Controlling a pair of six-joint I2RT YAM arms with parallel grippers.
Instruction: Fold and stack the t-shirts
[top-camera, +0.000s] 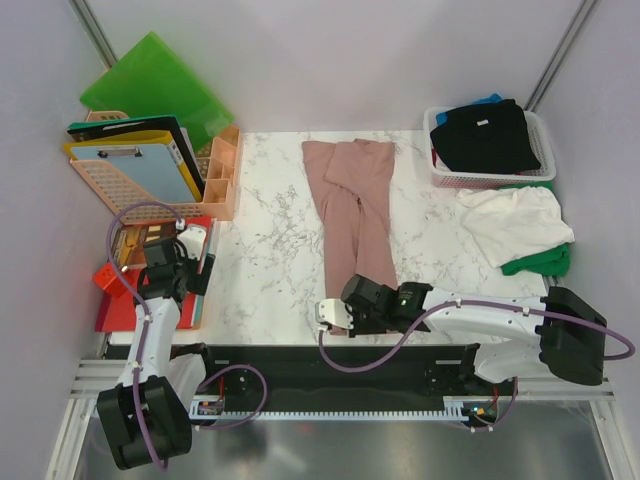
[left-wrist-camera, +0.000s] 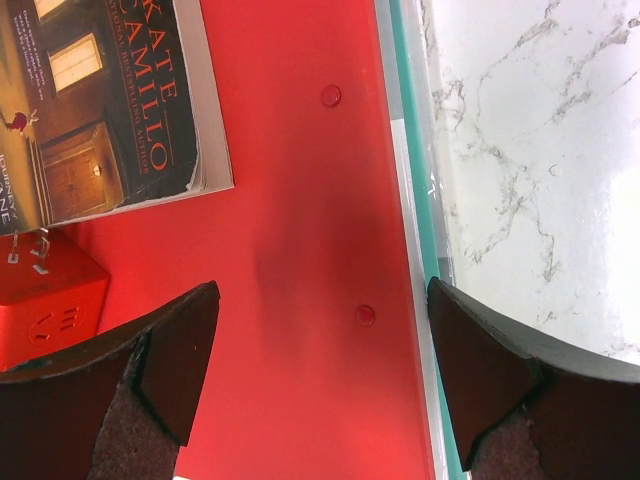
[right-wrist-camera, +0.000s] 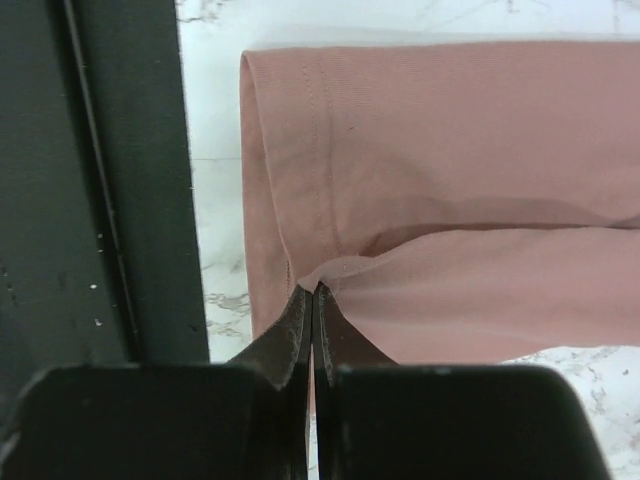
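Observation:
A dusty pink t-shirt lies folded into a long strip down the middle of the marble table. My right gripper sits low at its near end. In the right wrist view that gripper is shut on a pinched-up corner of the pink t-shirt by the hem. A black t-shirt and a bit of a blue one fill the white basket. A white t-shirt lies crumpled over a green one. My left gripper is open over a red folder.
A green folder and a peach rack of clipboards stand at the back left. A book and a red block lie on the red folder. A black rail runs along the table's near edge.

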